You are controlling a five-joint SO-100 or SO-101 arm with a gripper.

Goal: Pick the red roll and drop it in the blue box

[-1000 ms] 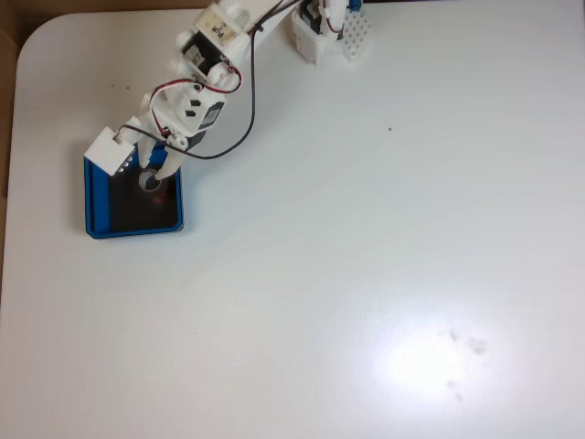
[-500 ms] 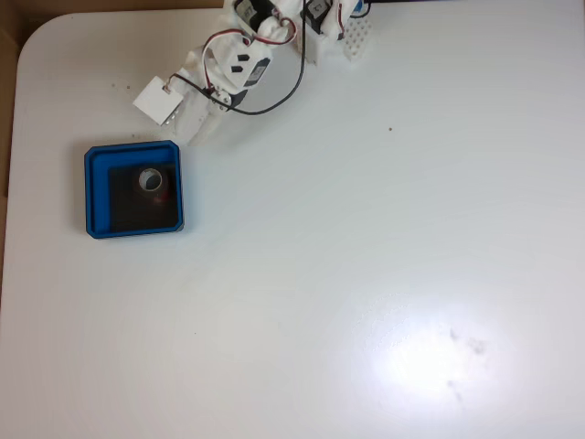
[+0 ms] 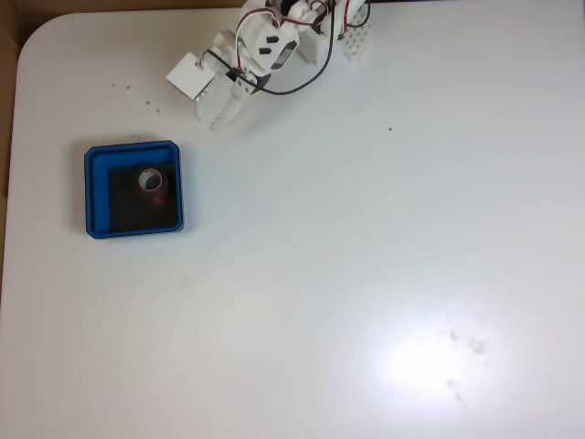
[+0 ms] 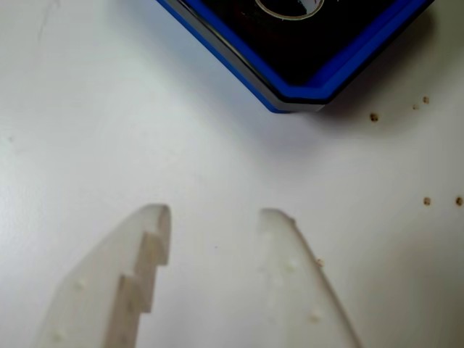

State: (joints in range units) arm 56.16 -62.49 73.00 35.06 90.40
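- One red roll [image 3: 151,182] was seen lying inside the blue box [image 3: 90,192] in the fixed view, on the box's black floor, toward the upper right part of it, with its pale core facing up.
- The blue box was set on the white table [image 3: 366,229], near the table's left edge in the fixed view.
- The gripper [image 3: 219,117] was found up and to the right of the blue box in the fixed view, apart from it, with its jaws spread and nothing held between them.
- In the wrist view, the two pale fingers [image 4: 145,246] were shown parted over bare table, with one corner of the blue box [image 4: 304,90] beyond their tips.
- A sliver of the roll's pale ring [image 4: 286,7] was caught inside that box at the top edge of the wrist view.
- A few small brown crumbs [image 4: 374,116] were scattered on the table just beside the box's corner.
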